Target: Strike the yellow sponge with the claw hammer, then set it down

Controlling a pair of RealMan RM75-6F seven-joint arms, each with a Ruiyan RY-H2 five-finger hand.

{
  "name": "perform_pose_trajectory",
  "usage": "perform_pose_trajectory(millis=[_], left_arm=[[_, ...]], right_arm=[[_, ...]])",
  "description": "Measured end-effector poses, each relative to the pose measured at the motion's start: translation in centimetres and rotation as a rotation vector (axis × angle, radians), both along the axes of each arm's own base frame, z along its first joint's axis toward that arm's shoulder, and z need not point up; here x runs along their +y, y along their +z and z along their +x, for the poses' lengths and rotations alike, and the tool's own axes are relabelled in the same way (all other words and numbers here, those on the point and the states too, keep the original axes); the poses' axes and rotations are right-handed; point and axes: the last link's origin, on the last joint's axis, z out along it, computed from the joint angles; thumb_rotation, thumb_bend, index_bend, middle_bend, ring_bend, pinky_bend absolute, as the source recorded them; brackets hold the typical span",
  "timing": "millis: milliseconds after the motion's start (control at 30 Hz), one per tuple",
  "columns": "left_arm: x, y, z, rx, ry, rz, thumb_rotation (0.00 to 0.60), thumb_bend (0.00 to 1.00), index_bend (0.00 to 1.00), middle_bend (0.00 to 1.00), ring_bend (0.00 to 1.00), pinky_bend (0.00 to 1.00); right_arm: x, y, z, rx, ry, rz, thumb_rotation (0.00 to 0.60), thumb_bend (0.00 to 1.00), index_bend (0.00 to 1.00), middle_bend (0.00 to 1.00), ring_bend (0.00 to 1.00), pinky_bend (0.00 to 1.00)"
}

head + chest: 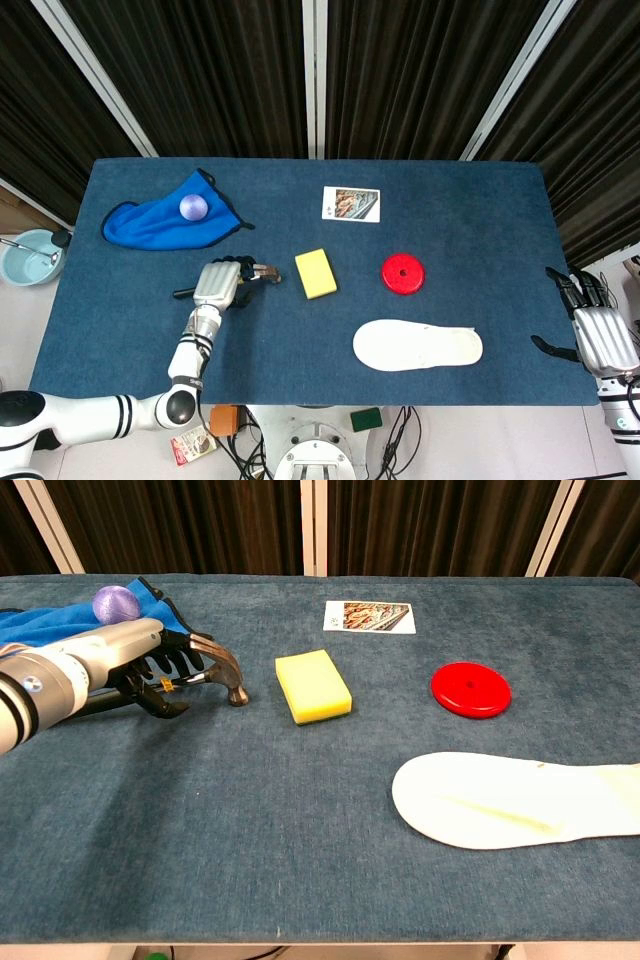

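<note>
The yellow sponge (pixel 316 273) (pixel 313 685) lies flat near the middle of the blue table. Just left of it is the claw hammer (pixel 262 272) (pixel 222 670). Its metal head points toward the sponge and rests low at the table, a short gap away. My left hand (pixel 220 282) (pixel 120 665) has its fingers curled around the hammer's black handle close behind the head. The handle's end (pixel 182 294) sticks out to the left. My right hand (pixel 598 335) hangs off the table's right edge, fingers spread, holding nothing.
A red disc (pixel 403 273) (pixel 470 689) lies right of the sponge. A white shoe insole (pixel 417 345) (pixel 520 800) lies near the front. At the back are a picture card (pixel 351 204) and a blue cloth (pixel 160 222) with a purple ball (pixel 193 207).
</note>
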Motion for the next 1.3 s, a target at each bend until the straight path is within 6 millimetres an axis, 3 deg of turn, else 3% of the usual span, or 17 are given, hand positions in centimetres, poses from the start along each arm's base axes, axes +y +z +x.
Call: perform_pose_trajectory(millis=[633,1300], left_arm=[[-0.09,-0.4,-0.1,0.046,-0.02,-0.007,0.6,0.38,0.39,0.42,0.33,0.34],[0.0,-0.44,-0.3,0.052,-0.027,-0.009,0.6,0.51,0.44,0.46,0.36,0.37]], right_arm=[[0.0,-0.05,-0.14,-0.005,-0.004,0.001,0.6,0.09,0.07,0.15,0.0,0.07],[-0.13,-0.12,0.01,0.0,-0.009,0.004,0.6,0.09,0.07,0.15,0.0,0.07]])
